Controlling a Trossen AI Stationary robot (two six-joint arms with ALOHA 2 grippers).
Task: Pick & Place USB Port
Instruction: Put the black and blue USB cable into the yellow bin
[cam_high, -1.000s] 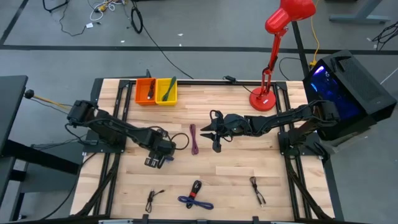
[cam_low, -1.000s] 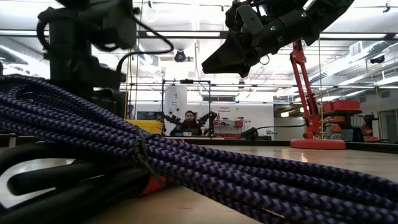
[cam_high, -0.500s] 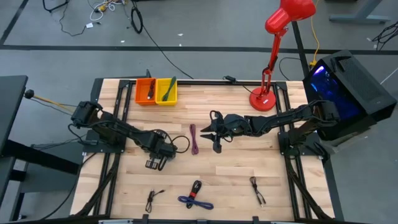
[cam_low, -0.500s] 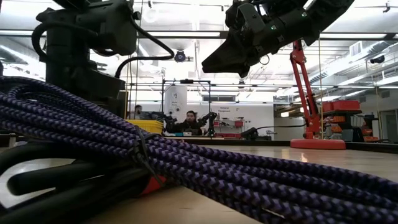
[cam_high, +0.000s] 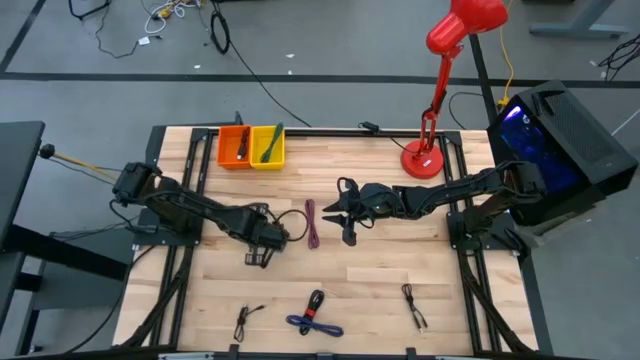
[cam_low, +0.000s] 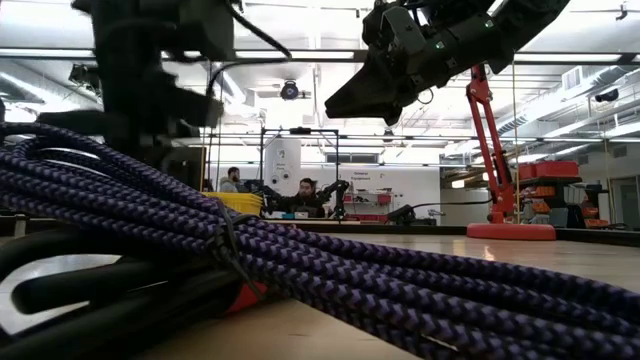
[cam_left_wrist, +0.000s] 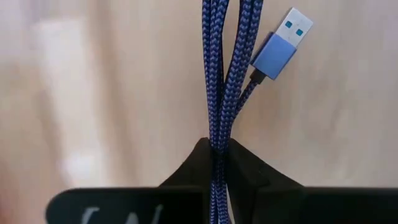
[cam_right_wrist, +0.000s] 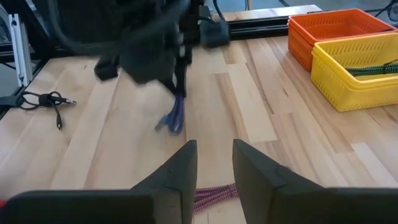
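Observation:
A blue braided USB cable (cam_left_wrist: 219, 74), folded into several strands, has its blue USB plug (cam_left_wrist: 283, 45) lying beside the strands. My left gripper (cam_high: 262, 246) is shut on it over the table's left-middle; the right wrist view shows the cable (cam_right_wrist: 176, 115) hanging below that gripper (cam_right_wrist: 152, 59). My right gripper (cam_high: 338, 214) hovers open near the table's middle, above a purple cable (cam_high: 312, 222) that lies flat on the wood. Orange bin (cam_high: 236, 146) and yellow bin (cam_high: 268, 146) stand at the far left. My left gripper pinches the bundled strands (cam_left_wrist: 216, 144) of the blue cable between its two fingers, several strands at once, well away from the plug. The fingers come from above, pointing steeply down. The cable hangs slack below them (cam_right_wrist: 175, 106); whether its lower end touches the wood, I cannot tell.
A purple-and-black cable bundle (cam_high: 314, 316) lies near the front edge and fills the low view (cam_low: 300, 270). Small black cables lie at front left (cam_high: 245, 320) and front right (cam_high: 414, 305). A red lamp (cam_high: 424, 158) stands at the far right.
My left gripper has shut on the blue cable, rolled about its own axis, and risen a little while shifting slightly toward the table's right. The cable has come up with it and now hangs below the fingers. My right gripper has kept still.

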